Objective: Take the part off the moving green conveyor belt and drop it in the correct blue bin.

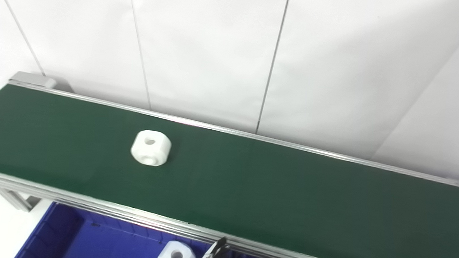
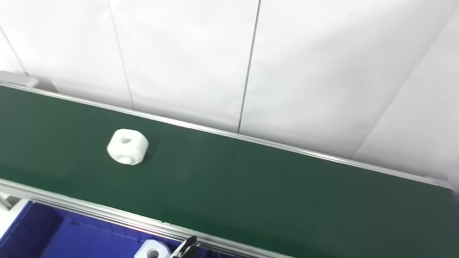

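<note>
One white part on the green conveyor belt, left of centre, lying alone.
Second white part sits in the blue bin below the belt's near rail. Dark fingertips peek at bottom edge; which hand, and whether apart or together, cannot tell.

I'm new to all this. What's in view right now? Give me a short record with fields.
belt: green conveyor belt running across the view, metal rails along both edges
part on belt: white block with round holes, left of the belt's middle
bin: blue bin below the belt's near edge
part in bin: second white block, at the bottom edge
hands: neither clearly visible
backdrop: white panelled wall
</note>
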You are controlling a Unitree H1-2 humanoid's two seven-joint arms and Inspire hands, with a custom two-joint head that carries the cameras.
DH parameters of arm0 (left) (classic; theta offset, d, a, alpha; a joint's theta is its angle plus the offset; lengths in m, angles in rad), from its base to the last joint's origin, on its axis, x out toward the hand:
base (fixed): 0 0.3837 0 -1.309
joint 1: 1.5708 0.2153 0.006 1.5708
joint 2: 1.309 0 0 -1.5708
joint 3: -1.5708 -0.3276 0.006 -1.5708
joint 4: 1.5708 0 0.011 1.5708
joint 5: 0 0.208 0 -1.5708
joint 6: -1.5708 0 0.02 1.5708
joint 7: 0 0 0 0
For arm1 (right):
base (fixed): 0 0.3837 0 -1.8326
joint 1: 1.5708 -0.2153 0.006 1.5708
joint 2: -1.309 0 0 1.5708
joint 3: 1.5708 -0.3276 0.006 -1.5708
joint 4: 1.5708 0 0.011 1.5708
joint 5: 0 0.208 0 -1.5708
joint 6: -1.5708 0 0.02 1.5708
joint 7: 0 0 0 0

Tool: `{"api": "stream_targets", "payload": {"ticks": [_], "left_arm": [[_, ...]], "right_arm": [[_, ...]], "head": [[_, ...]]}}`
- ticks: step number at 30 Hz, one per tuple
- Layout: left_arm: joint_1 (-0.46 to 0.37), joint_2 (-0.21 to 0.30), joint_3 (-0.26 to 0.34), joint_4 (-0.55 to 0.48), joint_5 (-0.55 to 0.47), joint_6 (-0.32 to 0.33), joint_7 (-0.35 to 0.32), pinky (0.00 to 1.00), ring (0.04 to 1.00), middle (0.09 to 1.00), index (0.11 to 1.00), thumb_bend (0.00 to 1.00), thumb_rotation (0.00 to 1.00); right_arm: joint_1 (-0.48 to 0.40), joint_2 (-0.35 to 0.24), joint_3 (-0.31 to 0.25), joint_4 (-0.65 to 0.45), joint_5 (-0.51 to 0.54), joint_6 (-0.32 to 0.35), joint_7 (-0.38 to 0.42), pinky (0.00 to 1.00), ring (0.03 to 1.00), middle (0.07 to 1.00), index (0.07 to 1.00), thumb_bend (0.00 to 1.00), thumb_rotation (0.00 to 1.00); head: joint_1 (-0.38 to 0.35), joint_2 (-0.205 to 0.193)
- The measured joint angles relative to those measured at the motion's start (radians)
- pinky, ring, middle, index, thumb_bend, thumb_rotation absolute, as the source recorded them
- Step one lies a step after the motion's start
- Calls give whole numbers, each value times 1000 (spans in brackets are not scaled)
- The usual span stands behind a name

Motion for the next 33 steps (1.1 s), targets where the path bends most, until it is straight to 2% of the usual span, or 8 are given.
{"api": "stream_targets", "payload": {"ticks": [6, 8, 10, 14, 17, 20, 24, 33], "left_arm": [[-19, 49, -12, -128, 70, -5, 20, 707, 870, 923, 931, 889, 664], [-37, 52, -12, -159, 90, -5, 63, 731, 874, 915, 916, 855, 634], [-64, 51, -4, -186, 90, -5, 101, 731, 874, 910, 894, 902, 608], [-160, 56, 45, -226, 110, -6, 128, 832, 952, 968, 911, 928, 588], [-235, 76, 87, -259, 122, 15, 103, 815, 954, 974, 895, 966, 533], [-295, 100, 125, -291, 124, 65, 71, 729, 897, 931, 882, 1000, 417], [-377, 142, 167, -289, 158, 105, 34, 748, 878, 910, 888, 1000, 315], [-545, 227, 208, -254, 342, 155, -40, 795, 888, 912, 932, 1000, 210]], "right_arm": [[-3, 1, 0, -1, -6, 0, 0, 960, 968, 1000, 1000, 816, 898], [-4, 1, 0, -1, -6, 0, 0, 969, 972, 1000, 1000, 813, 896], [-5, 2, 1, -1, -3, 0, 1, 974, 980, 1000, 1000, 806, 896], [-10, 2, 1, 0, -6, 0, 1, 968, 976, 1000, 1000, 805, 911], [-12, 5, 2, 0, -7, 0, 0, 973, 975, 1000, 1000, 802, 914], [-13, 7, 3, 2, -6, 0, 0, 976, 968, 1000, 1000, 801, 911], [-13, 15, 5, 4, -6, 0, -1, 982, 965, 1000, 1000, 801, 912], [-22, 26, 8, 20, -6, -14, -9, 999, 966, 1000, 1000, 796, 908]], "head": [[-8, 12], [-3, 14], [0, 15], [-2, 17], [-8, 18], [-14, 20], [-15, 18], [-25, 12]]}}
